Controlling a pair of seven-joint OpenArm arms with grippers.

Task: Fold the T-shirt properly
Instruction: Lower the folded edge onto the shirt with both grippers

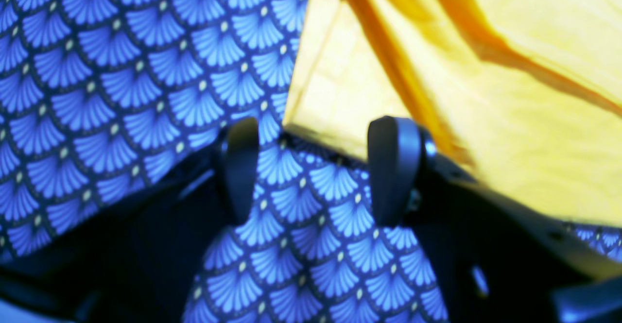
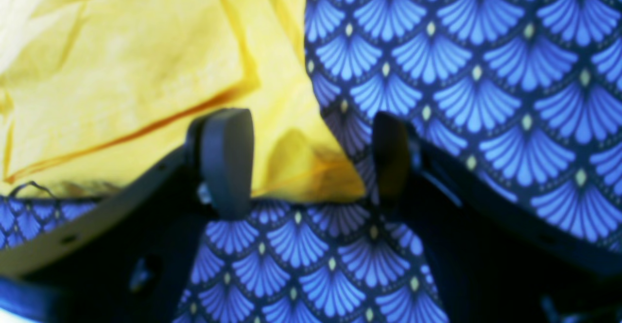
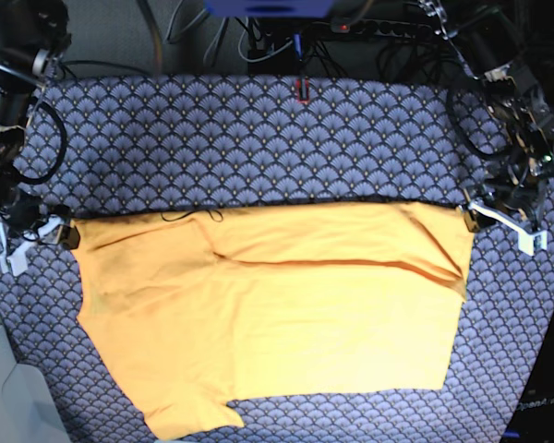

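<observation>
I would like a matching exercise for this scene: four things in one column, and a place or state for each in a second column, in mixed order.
Things
1. T-shirt
2. patterned cloth
3. left gripper
4. right gripper

Places or states
A. covers the table, under everything
B. open, at the shirt's top corner on the base view's left
C. lies folded once on the cloth, one sleeve sticking out at the near left
D. open, at the shirt's top corner on the base view's right

Pairs: 1-C, 2-A, 3-D, 4-B

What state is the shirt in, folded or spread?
Partly folded. In the base view the shirt lies flat on the patterned cloth, its far edge straight, with overlapping layers and creases below it. One sleeve shows at the near corner.
</observation>
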